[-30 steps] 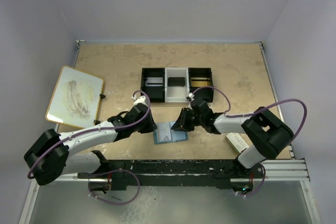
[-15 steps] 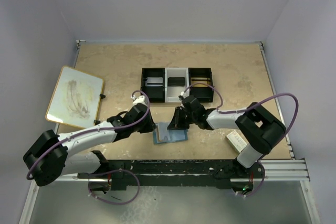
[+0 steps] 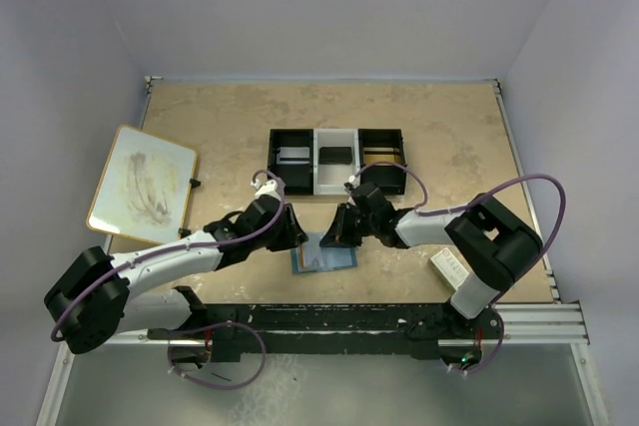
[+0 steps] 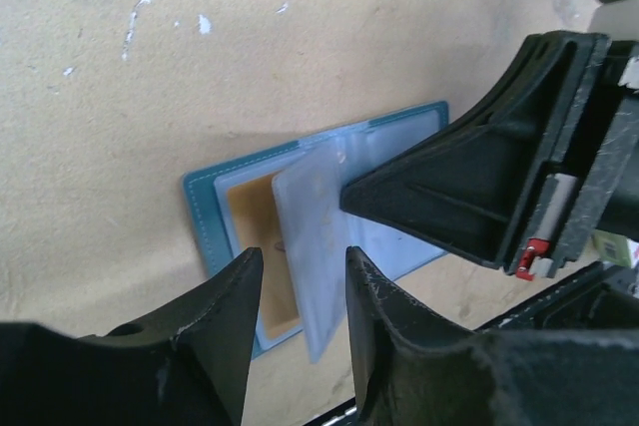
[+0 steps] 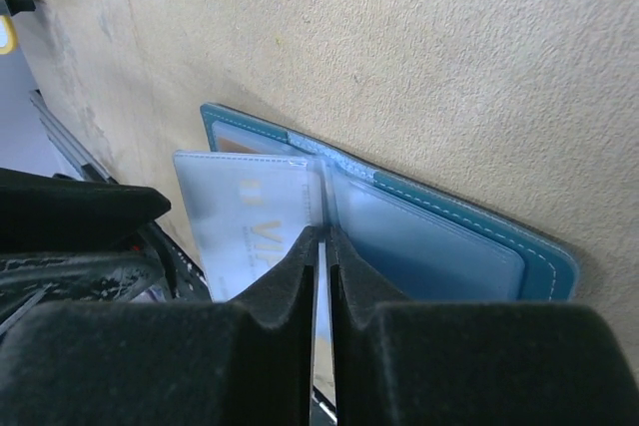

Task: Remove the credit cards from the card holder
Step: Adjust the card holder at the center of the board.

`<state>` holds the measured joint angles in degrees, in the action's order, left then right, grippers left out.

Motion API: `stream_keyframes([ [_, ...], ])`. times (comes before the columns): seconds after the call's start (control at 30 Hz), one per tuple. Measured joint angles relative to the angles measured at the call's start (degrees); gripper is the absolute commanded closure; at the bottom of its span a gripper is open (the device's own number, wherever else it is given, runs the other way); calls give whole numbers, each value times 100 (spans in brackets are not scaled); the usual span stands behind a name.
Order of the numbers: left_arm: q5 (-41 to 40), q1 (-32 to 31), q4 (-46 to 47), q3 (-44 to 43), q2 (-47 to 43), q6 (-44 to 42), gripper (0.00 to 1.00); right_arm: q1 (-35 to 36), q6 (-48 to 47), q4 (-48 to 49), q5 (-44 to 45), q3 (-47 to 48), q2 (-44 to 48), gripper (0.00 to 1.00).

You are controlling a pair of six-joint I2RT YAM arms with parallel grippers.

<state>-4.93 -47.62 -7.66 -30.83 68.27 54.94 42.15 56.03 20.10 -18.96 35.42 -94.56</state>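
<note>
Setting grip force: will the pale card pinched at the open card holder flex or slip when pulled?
Likely stiff: the pale card lies flat in the right pincer, no sag. Its glossy face may slip. The thin card holder looks light and could drag along.

We see a compartment tray (image 3: 271, 161) toward the table's (image 3: 449, 137) far edge. A smudged board (image 3: 143, 185) lies at the left edge, a white box (image 3: 451, 266) by the near-right corner.

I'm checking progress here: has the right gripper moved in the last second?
Yes. The right gripper has shifted slightly left, judged against the compartment tray, and sits over the blue card holder.
</note>
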Motion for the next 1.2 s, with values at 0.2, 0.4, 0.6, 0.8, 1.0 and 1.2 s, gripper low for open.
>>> stream_keyframes([
  [0.2, 157, -4, 452, 170, 9, 260, 60, -24, 37, 90, -22, -48, 0, 89],
  [0.4, 326, -4, 774, 334, 186, 450, 62, -57, 59, 168, -118, -74, -42, 89],
  [0.6, 424, -4, 1139, 352, 310, 555, 69, -59, 59, 234, -144, -103, -44, 89],
  [0.8, 643, -4, 1346, 352, 625, 562, 73, -59, 59, 297, -155, -129, -37, 86],
  [1.0, 686, -4, 1370, 275, 673, 553, 79, -59, 2, 31, -35, -160, 264, 70],
  [1.2, 686, -4, 1292, 125, 791, 533, 79, -59, -52, -826, 507, -68, 1091, 67],
])
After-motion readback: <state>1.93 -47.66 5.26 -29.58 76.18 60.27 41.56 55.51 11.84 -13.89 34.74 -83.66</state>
